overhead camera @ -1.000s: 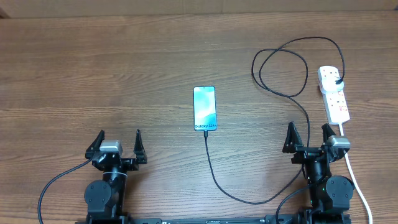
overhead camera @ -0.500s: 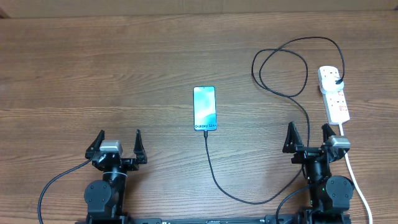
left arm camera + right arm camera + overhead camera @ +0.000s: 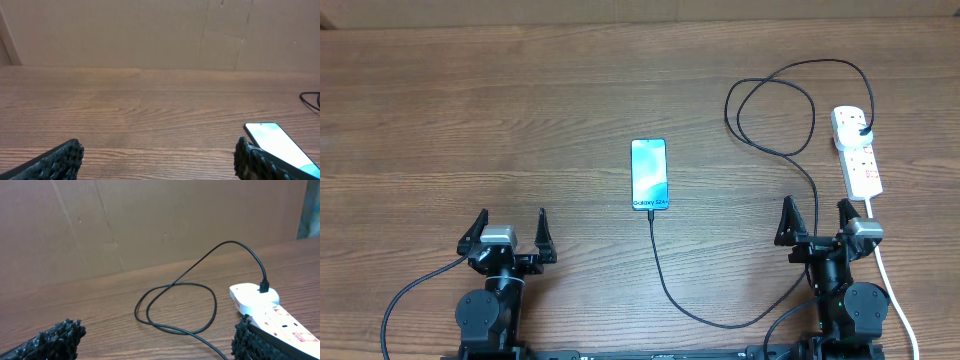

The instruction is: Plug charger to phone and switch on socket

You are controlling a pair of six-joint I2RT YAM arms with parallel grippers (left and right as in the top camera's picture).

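The phone (image 3: pixel 649 174) lies flat mid-table, light-blue screen up, and shows at the right edge of the left wrist view (image 3: pixel 275 143). The black charger cable (image 3: pixel 665 275) meets the phone's near end, curves right, loops (image 3: pixel 775 115) and ends in a black plug (image 3: pixel 862 131) seated in a white charger adapter on the far end of the white socket strip (image 3: pixel 858 152). The right wrist view shows the loop (image 3: pixel 175 305), the plug (image 3: pixel 264 286) and the strip (image 3: pixel 270 312). My left gripper (image 3: pixel 510 228) is open and empty at the near left. My right gripper (image 3: pixel 817 218) is open and empty, just in front of the strip.
The strip's thick white cord (image 3: pixel 895 295) runs toward the near edge past my right arm. A brown cardboard wall (image 3: pixel 150 30) stands along the table's far edge. The wooden tabletop (image 3: pixel 470 120) stretches bare to the left.
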